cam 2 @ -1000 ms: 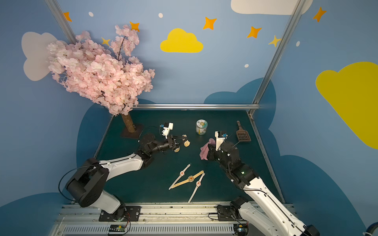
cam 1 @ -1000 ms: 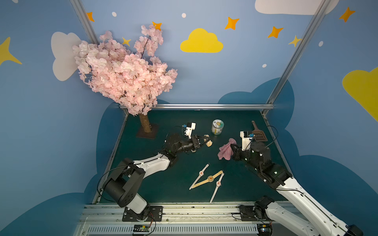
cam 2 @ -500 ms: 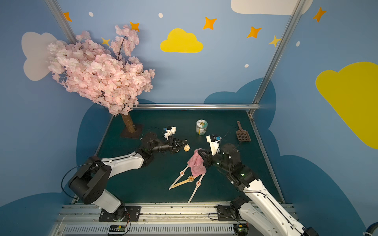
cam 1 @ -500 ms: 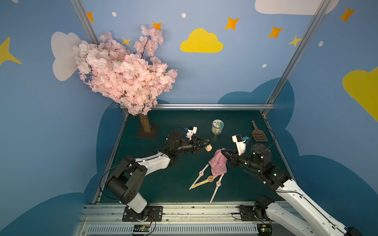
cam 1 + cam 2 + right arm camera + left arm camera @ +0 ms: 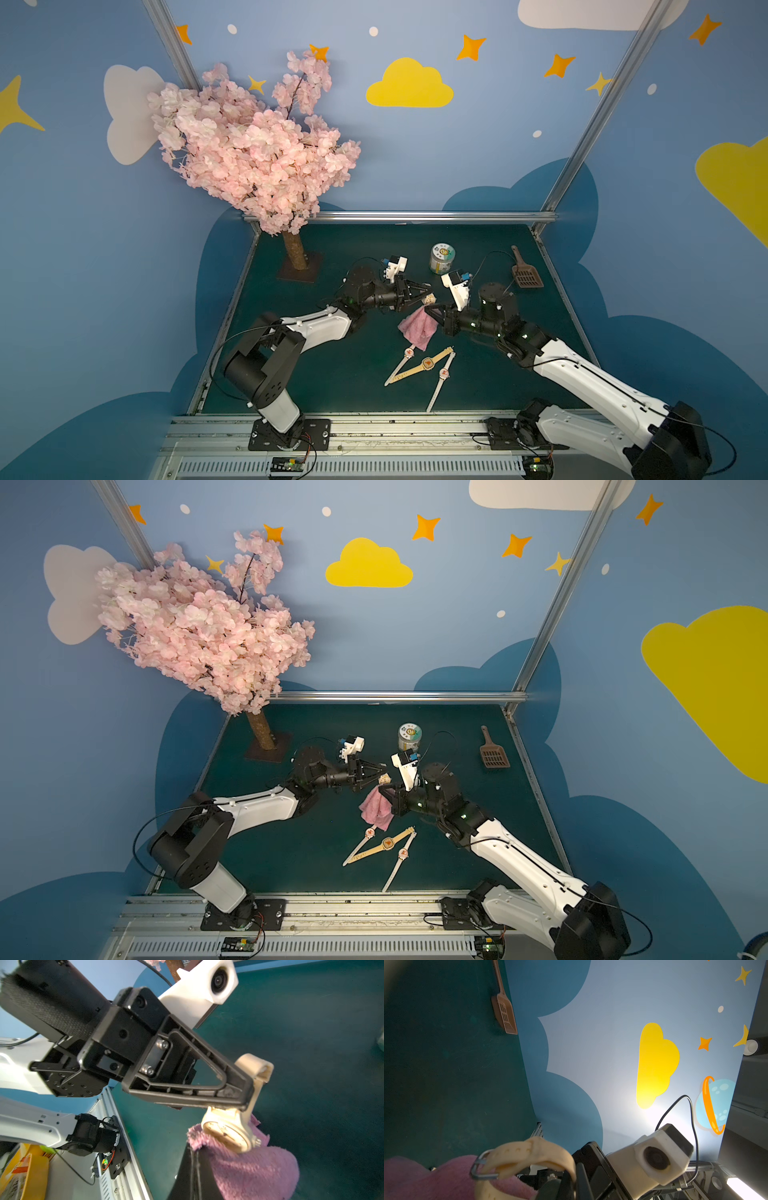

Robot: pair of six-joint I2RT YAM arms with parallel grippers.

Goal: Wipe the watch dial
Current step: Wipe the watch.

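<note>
Left pincer [image 5: 424,291] is closed tight on the strap of a cream watch [image 5: 253,1064], holding it off the desk [image 5: 332,374]; my right pincer [image 5: 432,311], just beside it, is clamped on a pink cloth [image 5: 417,328] that hangs beneath; the cloth touches the rim of the dial [image 5: 227,1133] right under my left pincer's tip; so I judge both pickups done and the rubbing only beginning, with strokes across the glass left to make; three more watches [image 5: 427,363] lie flat below my right pincer. Hard to tell: whether cloth covers the glass or only its edge; my right pincer's tips are buried in fabric; the left wrist view catches only the strap's buckle end [image 5: 529,1153].
</note>
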